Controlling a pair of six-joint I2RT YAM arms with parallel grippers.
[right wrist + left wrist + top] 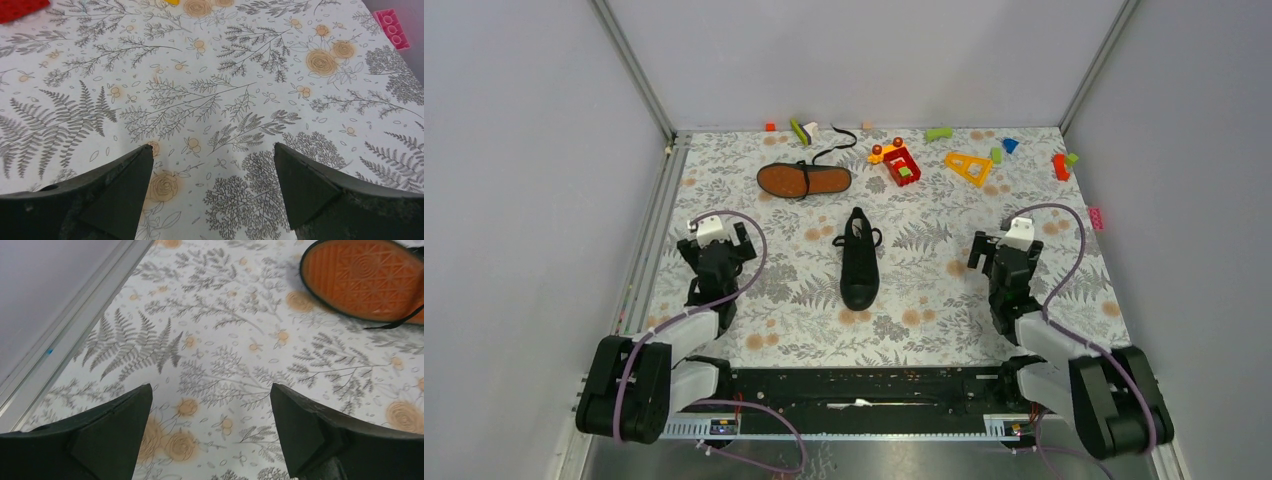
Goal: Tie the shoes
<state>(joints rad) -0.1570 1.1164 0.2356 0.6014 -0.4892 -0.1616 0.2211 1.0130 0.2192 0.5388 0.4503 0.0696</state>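
The upright shoe (859,262) sits pretty much dead centre on the flowery table (924,320), running lengthwise toward the arm bases, with its laces flopped out to both sides. I'll place everything else off that one.

The tipped shoe (804,180) lies upside down beyond the upright shoe and a bit to its left, well apart from it. Its flat orange-brown sole faces up at the top camera, and its lace (834,148) trails off even further away. A scatter of toy blocks (901,163) runs along the far edge, beyond the upright shoe and mostly to its right. One pink block (1096,217) sits way out to its right at the table edge.

The left tool (210,395) hangs well to the left of the upright shoe, fingers spread wide with only the table's fern print showing between them. Its wrist view catches one end of the tipped shoe's sole in the top right corner. The right tool (212,155) does the same thing on the right of the upright shoe: spread wide, just print between the fingers, apart from both shoes.
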